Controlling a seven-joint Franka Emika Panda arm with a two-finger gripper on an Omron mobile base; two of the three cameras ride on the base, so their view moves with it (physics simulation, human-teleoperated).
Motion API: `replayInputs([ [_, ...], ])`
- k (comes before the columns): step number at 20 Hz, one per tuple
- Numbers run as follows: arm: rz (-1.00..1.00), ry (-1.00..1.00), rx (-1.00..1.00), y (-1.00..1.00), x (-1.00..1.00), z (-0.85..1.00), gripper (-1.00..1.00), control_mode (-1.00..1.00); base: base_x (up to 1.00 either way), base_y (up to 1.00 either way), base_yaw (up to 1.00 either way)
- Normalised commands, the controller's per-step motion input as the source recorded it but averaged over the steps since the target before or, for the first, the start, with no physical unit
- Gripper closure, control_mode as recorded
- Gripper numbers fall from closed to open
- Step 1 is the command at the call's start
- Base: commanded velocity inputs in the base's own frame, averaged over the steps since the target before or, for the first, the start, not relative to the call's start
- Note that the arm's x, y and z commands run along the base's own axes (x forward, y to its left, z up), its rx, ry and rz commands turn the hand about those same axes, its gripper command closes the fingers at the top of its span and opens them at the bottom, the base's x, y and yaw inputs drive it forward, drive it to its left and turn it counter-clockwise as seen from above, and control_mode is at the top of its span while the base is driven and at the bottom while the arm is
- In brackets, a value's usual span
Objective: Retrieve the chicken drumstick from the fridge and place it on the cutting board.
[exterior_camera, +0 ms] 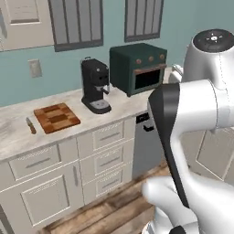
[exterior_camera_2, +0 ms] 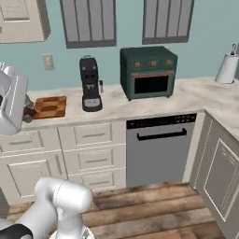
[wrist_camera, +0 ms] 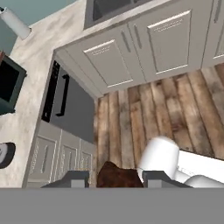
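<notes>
Coffee machine (exterior_camera: 95,85), toaster oven (exterior_camera: 138,67) right of cutting board (exterior_camera: 56,117); knife (exterior_camera: 30,125) left.

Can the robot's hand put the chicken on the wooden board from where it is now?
Probably not yet. The hand, shut on the chicken drumstick, hangs over the floor, and the cutting board lies apart on the counter. Nothing covers the board.

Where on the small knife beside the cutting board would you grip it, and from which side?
Grip the knife by its brown handle, coming from above: it lies flat on the counter, just left of the cutting board, with open counter around it.
</notes>
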Motion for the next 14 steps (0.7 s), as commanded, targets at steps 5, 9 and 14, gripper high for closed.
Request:
replayInputs([
  [5, 0.0, 0.0, 0.0, 0.0, 0.0, 0.0, 1.0, 1.0, 1.0, 0.18, 0.51],
  [9, 0.0, 0.0, 0.0, 0.0, 0.0, 0.0, 1.0, 1.0, 1.0, 0.32, 0.48],
  [14, 0.0, 0.0, 0.0, 0.0, 0.0, 0.0, 1.0, 1.0, 1.0, 0.22, 0.45],
])
